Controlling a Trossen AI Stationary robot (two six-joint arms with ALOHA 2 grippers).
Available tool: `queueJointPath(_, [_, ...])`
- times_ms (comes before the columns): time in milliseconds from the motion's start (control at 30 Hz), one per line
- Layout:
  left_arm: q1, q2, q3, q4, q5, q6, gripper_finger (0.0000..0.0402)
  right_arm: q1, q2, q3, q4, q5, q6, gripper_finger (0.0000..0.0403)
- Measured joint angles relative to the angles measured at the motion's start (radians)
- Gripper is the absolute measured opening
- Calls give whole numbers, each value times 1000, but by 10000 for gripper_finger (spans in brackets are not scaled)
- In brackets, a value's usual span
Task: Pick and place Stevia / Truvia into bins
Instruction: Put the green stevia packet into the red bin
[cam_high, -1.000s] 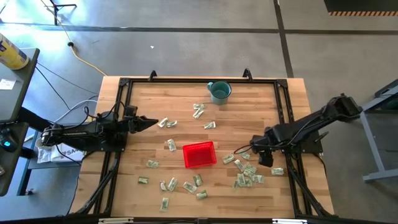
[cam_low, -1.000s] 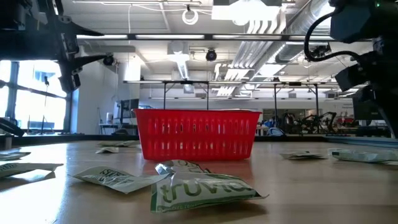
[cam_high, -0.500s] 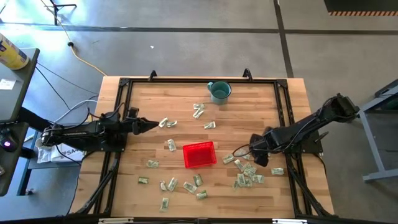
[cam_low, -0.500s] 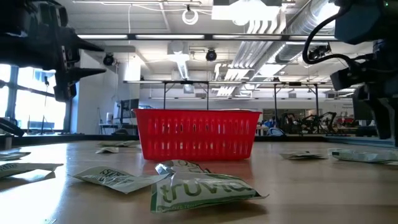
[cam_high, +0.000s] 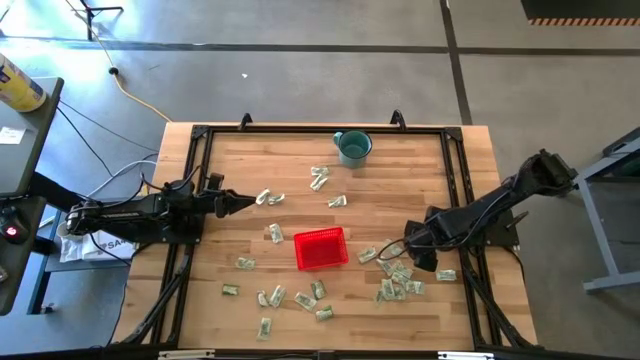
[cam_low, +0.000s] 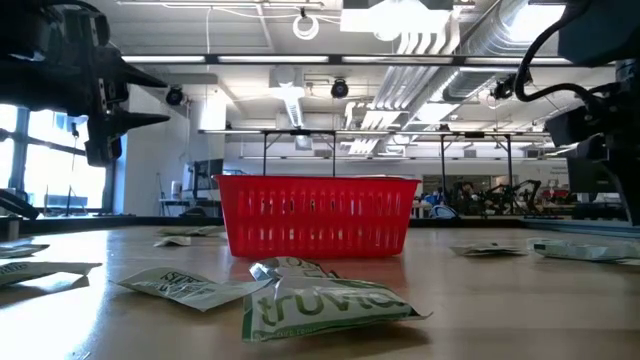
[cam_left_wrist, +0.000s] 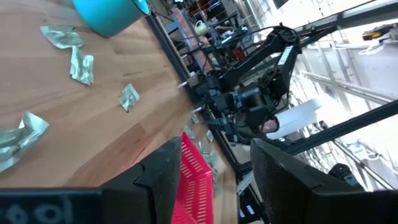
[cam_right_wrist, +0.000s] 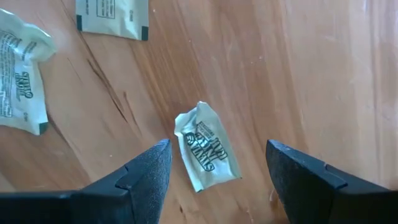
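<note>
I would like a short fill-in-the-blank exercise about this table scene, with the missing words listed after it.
1. The basket near the middle of the table is ____ in colour.
2. The mug standing near the table's far edge is ____.
3. The right pincer, with its fingers apart, hangs over a crumpled ____ lying on the wood.
4. The left pincer is empty; its fingers are ____.

Missing words: red; teal; packet; open

Packets (cam_high: 398, 281): pale, green-printed, crumpled sweetener packets are lying flat, scattered over the wooden table, clustering right of the basket.
Basket (cam_high: 321, 248): red mesh basket is sitting upright mid-table.
</note>
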Motion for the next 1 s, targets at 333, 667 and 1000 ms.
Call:
queueJointPath(333, [0,0,0,0,0,2,227,9,-1,-66,102,-44,-4,252])
queueJointPath(667, [0,0,0,1,-3,45,227,8,-2,-70,87,-35,76,249])
queueJointPath(1000, [0,0,0,2,-3,59,227,8,0,-71,117,-46,258,112])
